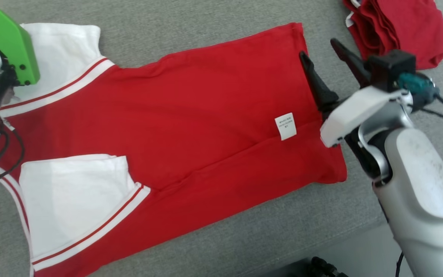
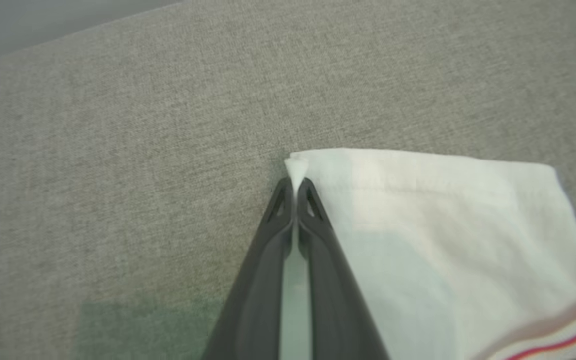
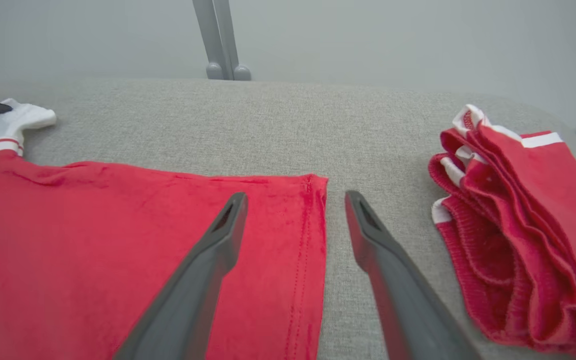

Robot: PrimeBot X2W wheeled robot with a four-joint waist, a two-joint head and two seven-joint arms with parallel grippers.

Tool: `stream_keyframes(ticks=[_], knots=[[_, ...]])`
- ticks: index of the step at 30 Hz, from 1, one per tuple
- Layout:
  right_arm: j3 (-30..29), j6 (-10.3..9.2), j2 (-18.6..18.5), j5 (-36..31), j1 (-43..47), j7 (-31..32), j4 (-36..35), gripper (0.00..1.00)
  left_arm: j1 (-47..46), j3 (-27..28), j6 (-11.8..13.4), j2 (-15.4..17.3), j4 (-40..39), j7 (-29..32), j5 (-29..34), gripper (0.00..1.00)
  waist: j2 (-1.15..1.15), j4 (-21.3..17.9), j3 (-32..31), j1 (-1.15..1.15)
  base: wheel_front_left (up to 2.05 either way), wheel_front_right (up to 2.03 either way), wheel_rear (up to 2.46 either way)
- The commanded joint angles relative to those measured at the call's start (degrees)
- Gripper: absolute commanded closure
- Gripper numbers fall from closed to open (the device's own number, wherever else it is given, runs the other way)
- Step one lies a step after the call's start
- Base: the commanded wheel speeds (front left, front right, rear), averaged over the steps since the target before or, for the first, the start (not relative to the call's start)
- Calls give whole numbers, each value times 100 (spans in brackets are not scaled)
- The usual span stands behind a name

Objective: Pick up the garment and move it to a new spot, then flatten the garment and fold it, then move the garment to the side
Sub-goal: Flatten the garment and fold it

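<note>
Red garment (image 1: 190, 115) lay flat on grey surface (image 1: 206, 23), left gripper (image 2: 295, 187) pinched its white sleeve (image 2: 443, 225) corner, right gripper (image 3: 295, 200) spread, seemingly hovering astride the hem (image 3: 318, 240)

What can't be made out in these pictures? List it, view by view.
- Head view: the green cover hides where the left gripper pinches the white sleeve.
- Head view: print on the white label is too small to read.
- Head view: the garment is cut off at the bottom-left edge; the red pile at the top edge.
- Right wrist view: whether the open right gripper touches the fabric is unclear.
</note>
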Motion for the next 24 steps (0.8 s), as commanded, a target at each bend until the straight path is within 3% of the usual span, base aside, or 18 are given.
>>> stream_keyframes(ticks=[1, 11, 20, 21, 22, 23, 24], knots=[[45, 0, -83, -64, -240, 92, 155, 0, 44, -49, -51, -63, -42, -105, -31, 100, 0, 183, -87, 0, 0, 0, 0], [328, -1, -691, -264, -1326, 802, 1734, 0, 21, -104, -198, -614, -387, -995, -394, 100, 0, 937, -265, 0, 0, 0, 0], [738, -1, -1041, -136, -1836, 1207, 2762, 0, 277, -242, -238, -773, -725, -1487, -695, 100, 0, 1307, -268, 0, 0, 0, 0], [787, -1, -1058, -82, -1882, 1236, 2854, 31, 301, -256, -240, -784, -761, -1536, -727, 100, 0, 1326, -270, 0, 0, 0, 0], [844, -1, -1073, -13, -1917, 1257, 2934, 56, 318, -271, -242, -793, -782, -1572, -754, 100, 0, 1345, -273, 0, 0, 0, 0], [882, -1, -1084, 31, -1945, 1266, 2991, 70, 331, -277, -243, -798, -798, -1597, -776, 100, 0, 1357, -277, 0, 0, 0, 0], [920, -1, -1111, 73, -1991, 1272, 3069, 91, 348, -277, -243, -801, -815, -1652, -809, 100, 0, 1372, -283, 0, 0, 0, 0]])
